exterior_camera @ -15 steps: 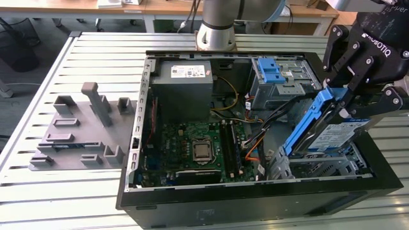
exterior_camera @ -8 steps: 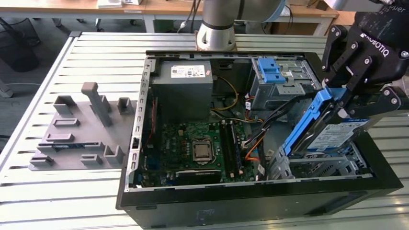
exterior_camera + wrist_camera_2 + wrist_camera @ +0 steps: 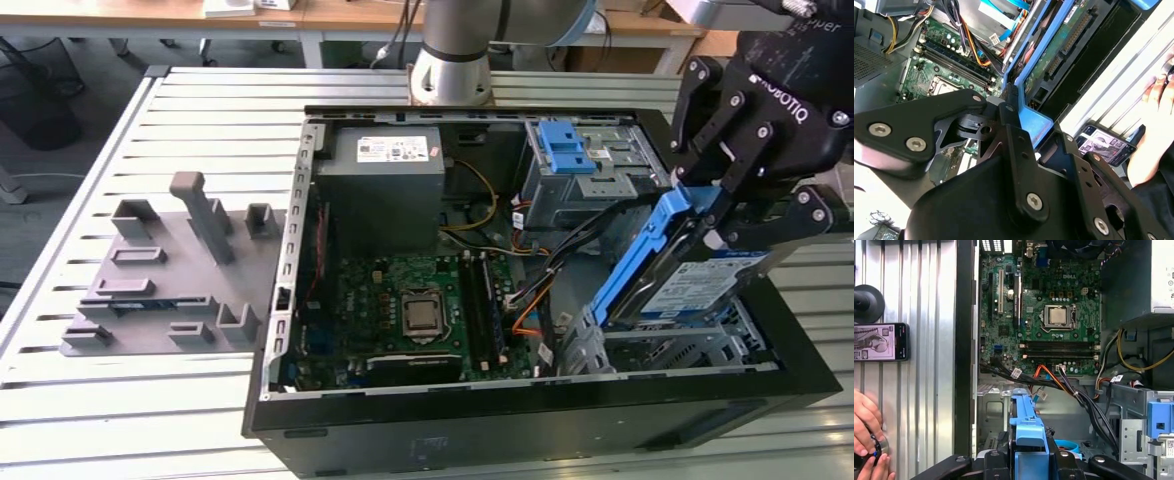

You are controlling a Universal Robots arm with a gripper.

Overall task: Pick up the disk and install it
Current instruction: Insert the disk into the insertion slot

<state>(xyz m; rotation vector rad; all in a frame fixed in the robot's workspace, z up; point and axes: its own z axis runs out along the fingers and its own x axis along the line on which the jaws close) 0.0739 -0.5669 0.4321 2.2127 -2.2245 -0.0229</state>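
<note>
The black claw (image 3: 727,215) is clamped on the flat silver disk in its blue plastic carrier bracket (image 3: 674,275), held tilted over the open computer case.

In the exterior view the disk hangs at the case's right side, its lower end just above the grey metal drive bay (image 3: 681,350), beside the green motherboard (image 3: 414,305). In the first wrist view the bracket's blue edge (image 3: 1026,425) sits between the claw's fingers (image 3: 991,462). A person's hands (image 3: 866,440) and a phone (image 3: 879,342) rest on the slatted metal bench (image 3: 924,315).
</note>
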